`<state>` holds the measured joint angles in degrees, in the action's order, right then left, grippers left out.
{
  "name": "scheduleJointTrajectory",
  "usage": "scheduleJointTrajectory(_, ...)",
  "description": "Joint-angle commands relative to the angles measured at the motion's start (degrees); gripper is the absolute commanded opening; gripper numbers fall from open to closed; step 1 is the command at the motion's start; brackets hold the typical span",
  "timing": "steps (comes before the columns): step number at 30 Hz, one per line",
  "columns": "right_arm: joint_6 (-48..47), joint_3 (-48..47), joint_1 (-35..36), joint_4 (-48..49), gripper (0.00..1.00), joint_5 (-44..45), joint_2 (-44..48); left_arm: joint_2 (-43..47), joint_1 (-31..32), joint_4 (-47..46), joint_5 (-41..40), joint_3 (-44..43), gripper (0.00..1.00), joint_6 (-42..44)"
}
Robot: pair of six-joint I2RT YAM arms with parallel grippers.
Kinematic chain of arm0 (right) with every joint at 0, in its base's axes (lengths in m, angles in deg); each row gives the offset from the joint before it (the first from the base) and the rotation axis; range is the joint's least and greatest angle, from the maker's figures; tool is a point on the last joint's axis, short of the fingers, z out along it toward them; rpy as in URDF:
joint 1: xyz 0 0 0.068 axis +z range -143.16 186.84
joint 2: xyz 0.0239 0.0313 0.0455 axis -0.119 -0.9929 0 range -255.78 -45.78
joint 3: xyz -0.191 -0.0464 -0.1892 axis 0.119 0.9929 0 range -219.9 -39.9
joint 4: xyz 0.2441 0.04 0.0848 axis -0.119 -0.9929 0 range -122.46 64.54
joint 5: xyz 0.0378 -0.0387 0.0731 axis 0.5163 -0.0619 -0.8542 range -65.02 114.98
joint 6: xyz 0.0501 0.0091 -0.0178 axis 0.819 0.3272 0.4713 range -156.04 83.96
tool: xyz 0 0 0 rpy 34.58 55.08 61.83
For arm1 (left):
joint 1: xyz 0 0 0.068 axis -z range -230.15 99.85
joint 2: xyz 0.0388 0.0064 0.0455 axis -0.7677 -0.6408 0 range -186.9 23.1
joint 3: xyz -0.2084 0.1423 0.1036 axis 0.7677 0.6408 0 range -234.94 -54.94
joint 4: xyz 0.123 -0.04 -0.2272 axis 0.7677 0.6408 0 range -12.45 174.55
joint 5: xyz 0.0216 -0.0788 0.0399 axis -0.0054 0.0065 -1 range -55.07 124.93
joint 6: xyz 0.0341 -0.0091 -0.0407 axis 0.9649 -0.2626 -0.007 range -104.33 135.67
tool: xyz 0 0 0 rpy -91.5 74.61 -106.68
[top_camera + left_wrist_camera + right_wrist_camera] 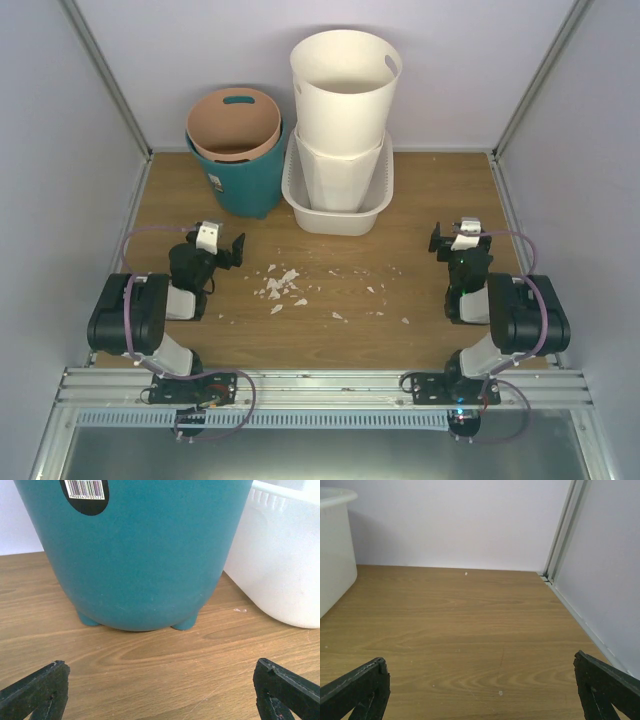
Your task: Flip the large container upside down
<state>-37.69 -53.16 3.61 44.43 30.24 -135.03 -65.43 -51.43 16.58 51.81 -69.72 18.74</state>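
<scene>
Pale lilac walls (450, 60) enclose a wood-grain bench (430, 200). Large container (345, 222): wide white tub, standing upright with its opening upward, at the back middle of the bench and close to the rear wall. Standing inside it is a tall octagonal white bin (338, 178), and a tall round white bin (342, 95) is nested into the top of that one, its rim well above the tub. Just beside the tub on its left stands a teal bin (245, 185) with a tan liner (232, 125). The left wrist view shows a gap between their bases; contact higher up cannot be judged. A barcode label (86, 492) sits on the teal wall facing the left arm. White scraps (282, 285) lie scattered on the bench in front of the tub, between the two arms. Left claw (215, 242) is spread wide with nothing between the fingers, low over the bench, facing the teal bin with the tub's corner at right. Right claw (462, 236) is likewise spread and holding nothing, apart from the tub, whose wall shows only at the left edge of the right wrist view.
</scene>
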Motion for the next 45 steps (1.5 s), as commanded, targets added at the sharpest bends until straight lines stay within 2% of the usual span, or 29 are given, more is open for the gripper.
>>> scheduleJointTrajectory(1,-0.21,-0.21,-0.23,1.75,1.0,0.23,-0.3,-0.17,0.06,-2.85,0.04,-0.18,0.99,0.44)
scheduleJointTrajectory(13,-0.19,-0.63,-0.65,2.18,1.0,-0.45,-0.49,-0.2,-0.24,-4.74,1.33,-0.25,0.99,0.81)
scheduleJointTrajectory(17,-0.79,-0.44,-0.1,1.74,1.0,0.61,1.0,1.55,-0.29,-2.47,2.82,-1.2,0.99,1.39)
scheduleJointTrajectory(20,-0.49,-3.18,0.55,-6.26,1.0,4.04,5.95,5.0,-0.75,2.29,3.04,-2.79,0.99,0.86)
scheduleJointTrajectory(25,-0.52,-11.72,1.12,-22.35,1.0,6.51,17.44,16.85,-2.9,15.69,3.91,-8.84,0.99,2.64)
scheduleJointTrajectory(29,-0.36,-25.79,1.45,-38.92,1.0,2.14,23.17,23.7,-6.15,34.47,5.62,-21.75,0.99,4.98)
scheduleJointTrajectory(33,2.82,-40.3,1.77,-55.93,1.0,-2.93,23.6,30.73,-7.61,44.09,10.4,-30.63,0.99,14.89)
scheduleJointTrajectory(36,5.06,-46.76,2.05,-64.96,1.0,-8.88,23.39,33.7,-7.89,45.89,13.94,-38.17,0.99,22.65)
scheduleJointTrajectory(38,6.46,-48.66,2.35,-67.81,1.0,-14.67,23.33,32.61,-7.82,44.17,19.54,-43.09,0.99,28.48)
scheduleJointTrajectory(41,9.56,-50.91,2.67,-71.38,1.0,-22.86,21.92,26.54,-6.3,36.25,25.45,-48.94,0.99,36.06)
scheduleJointTrajectory(45,13.2,-56.62,2.78,-77.97,1.0,-32.74,17.55,14.24,-1.41,24.65,23.19,-58.65,0.99,40.88)
